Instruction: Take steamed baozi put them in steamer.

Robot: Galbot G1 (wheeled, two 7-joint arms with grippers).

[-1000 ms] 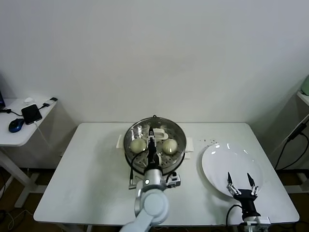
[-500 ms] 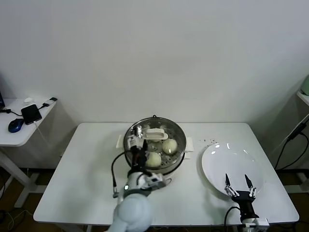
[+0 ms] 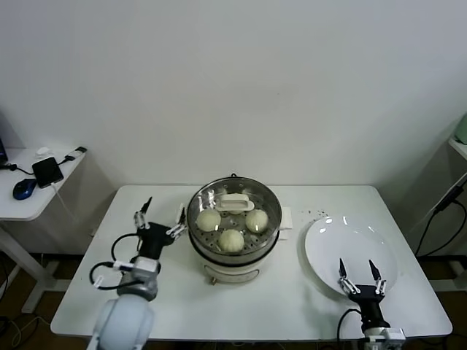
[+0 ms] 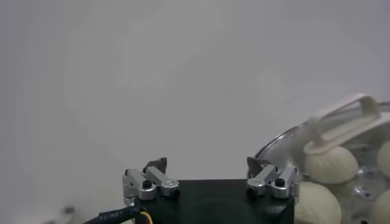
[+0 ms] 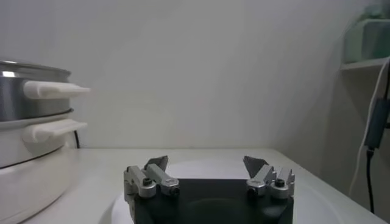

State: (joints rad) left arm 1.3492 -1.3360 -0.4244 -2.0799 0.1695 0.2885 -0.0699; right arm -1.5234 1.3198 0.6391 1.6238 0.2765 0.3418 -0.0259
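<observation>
The steel steamer (image 3: 198, 232) stands at the table's middle. Four cream-white baozi lie on its tray: one at the left (image 3: 209, 219), one at the right (image 3: 256, 219), one at the front (image 3: 231, 240). The fourth bun is mostly hidden under the handle in the head view. My left gripper (image 3: 162, 218) is open and empty, just left of the steamer's rim. Its wrist view shows the left gripper (image 4: 207, 164) beside the baozi (image 4: 331, 164) and the steamer's rim (image 4: 277, 142). My right gripper (image 3: 359, 270) is open and empty over the front of the white plate; in its own view it (image 5: 206, 162) is open too.
A white handle sits on top of the steamer's clear lid. The flat white plate (image 3: 349, 240) lies right of the steamer. A side table (image 3: 29, 200) with a phone (image 3: 48, 172) and a mouse (image 3: 23, 189) stands at the far left. The steamer's side handles (image 5: 55, 90) show in the right wrist view.
My left arm has let go of the lid's handle and swung left, leaving the lid on the steamer. The right gripper has barely moved.
</observation>
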